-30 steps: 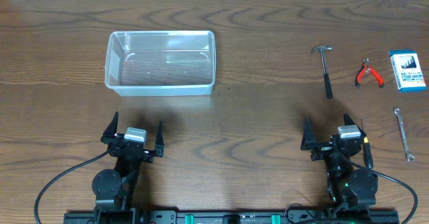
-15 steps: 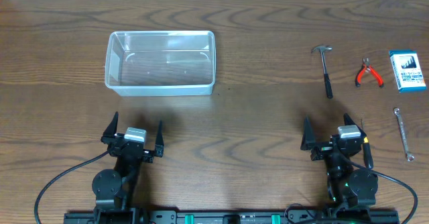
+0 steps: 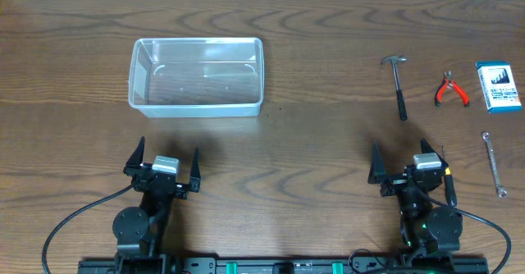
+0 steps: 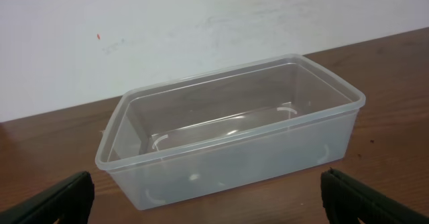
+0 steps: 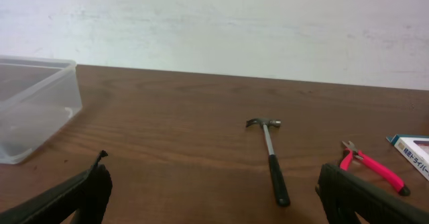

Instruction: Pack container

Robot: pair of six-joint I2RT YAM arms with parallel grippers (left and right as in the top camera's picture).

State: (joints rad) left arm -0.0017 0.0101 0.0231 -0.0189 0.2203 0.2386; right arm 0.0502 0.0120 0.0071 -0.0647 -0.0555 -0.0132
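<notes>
Container (image 3: 197, 75) sits empty, far left. Nothing has moved in the last second, so I judge packing not started. My left gripper (image 3: 168, 156) and right gripper (image 3: 408, 161) are parked, both wide, holding nothing. Hammer (image 3: 399, 85), pliers (image 3: 451, 89), wrench (image 3: 493, 163) and box (image 3: 499, 86) lie right. The box label is unreadable, and the wrist view cuts it off.

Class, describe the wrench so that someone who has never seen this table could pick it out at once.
Go to the right end of the wooden table, far from the clear tub. A hammer, red pliers and a blue-and-white box lie in a row there. The wrench lies alone nearer the front edge, the only thin, all-silver bar.
</notes>
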